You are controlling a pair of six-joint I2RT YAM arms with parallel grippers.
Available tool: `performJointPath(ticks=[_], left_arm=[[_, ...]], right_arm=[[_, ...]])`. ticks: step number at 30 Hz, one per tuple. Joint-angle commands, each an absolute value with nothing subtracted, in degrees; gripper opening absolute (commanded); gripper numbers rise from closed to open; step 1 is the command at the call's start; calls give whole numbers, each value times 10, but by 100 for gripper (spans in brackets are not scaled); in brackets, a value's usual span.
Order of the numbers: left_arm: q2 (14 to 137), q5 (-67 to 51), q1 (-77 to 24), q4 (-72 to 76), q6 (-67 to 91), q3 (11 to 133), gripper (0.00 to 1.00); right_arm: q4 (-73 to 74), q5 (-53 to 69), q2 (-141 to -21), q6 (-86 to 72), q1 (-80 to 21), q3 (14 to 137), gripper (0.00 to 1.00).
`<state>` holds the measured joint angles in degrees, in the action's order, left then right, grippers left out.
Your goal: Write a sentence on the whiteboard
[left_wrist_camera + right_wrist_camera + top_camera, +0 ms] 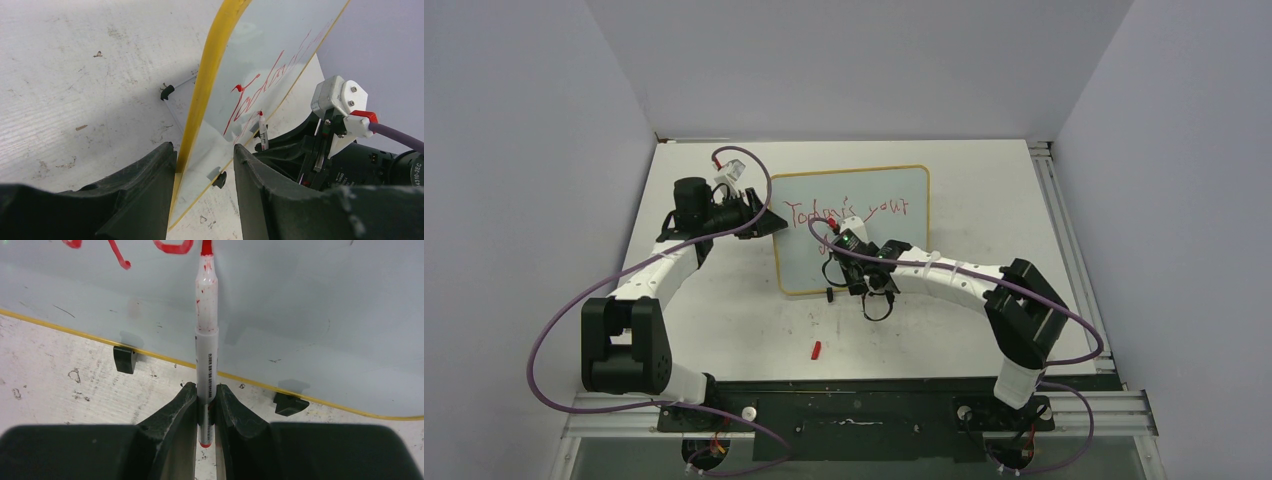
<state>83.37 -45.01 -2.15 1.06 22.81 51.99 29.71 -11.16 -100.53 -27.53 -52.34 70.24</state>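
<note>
The whiteboard [874, 265] stands tilted on the table, its yellow frame [207, 75] running between my left fingers. The sentence [849, 210] is thin red writing, "Today's your" on the top line, also seen as red strokes [250, 95]. My left gripper [759, 215] [204, 146] stands open astride the board's left corner, one finger against the frame, the other apart from it. My right gripper [856, 255] [206, 395] is shut on a red marker [207, 340]. The marker's tip touches the board just below the first line, beside fresh red strokes [120, 257].
A red marker cap [816, 349] lies on the table in front of the board. Black clip feet [124, 360] [289, 404] stick out under the board's near edge. Grey walls close in the table; a metal rail [1059, 215] runs along its right side.
</note>
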Motion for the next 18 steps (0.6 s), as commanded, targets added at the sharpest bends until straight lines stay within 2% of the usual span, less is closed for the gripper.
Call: performJointPath(ticks=[1,18], left_arm=[[810,-475,-27,32,229,523,44],[810,-475,-27,34,232,522,44]], right_arm=[[288,-123,-992,-287,-528,692,5],[304,-162,-941,-287,-529,701,5]])
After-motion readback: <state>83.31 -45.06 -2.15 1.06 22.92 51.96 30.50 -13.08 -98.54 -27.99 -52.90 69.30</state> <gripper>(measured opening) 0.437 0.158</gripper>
